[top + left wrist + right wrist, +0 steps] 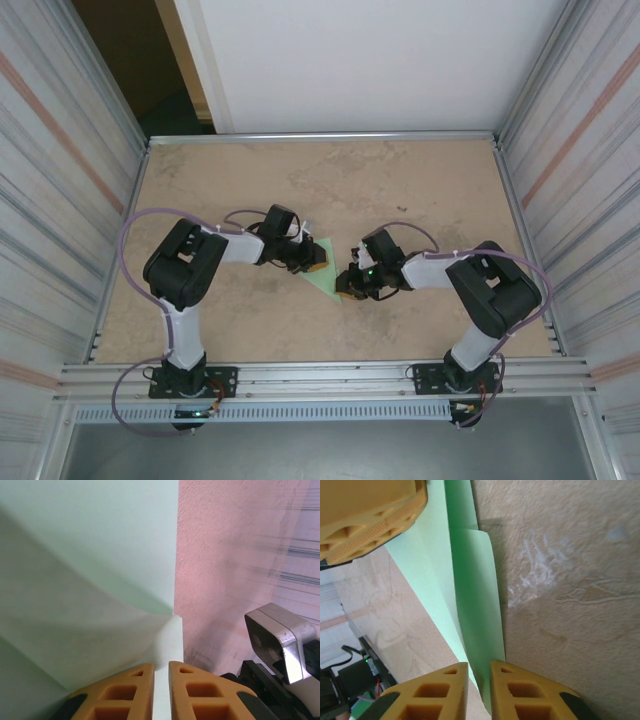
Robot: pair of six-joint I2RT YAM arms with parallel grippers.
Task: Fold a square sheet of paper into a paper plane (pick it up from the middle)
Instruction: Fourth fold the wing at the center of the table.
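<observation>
Paper sheet [326, 264]: pale green and partly folded. From the top view it is seen as a narrow wedge at the middle of the table [420, 180], well clear of all four edges and spanning between the two grippers.

Left gripper [161, 666]: the fingers [120, 695] are brought almost together, with only a thin slit left. A fold of the sheet is seen through that slit. To the left of the fingers the sheet is seen curved and shadowed. Its straight edge is set against bare table on the right.

Right gripper [479, 665]: the fingers [530, 700] are also nearly together, with a narrow slit. The sheet's tapered end runs into that slit, and a creased flap is laid along the table beyond it. Whether the paper is actually clamped here cannot be told.

In the right wrist view an orange finger of the left gripper is seen at top left, over the sheet's other end. Both arms are bent inward, and the grippers are near each other.
</observation>
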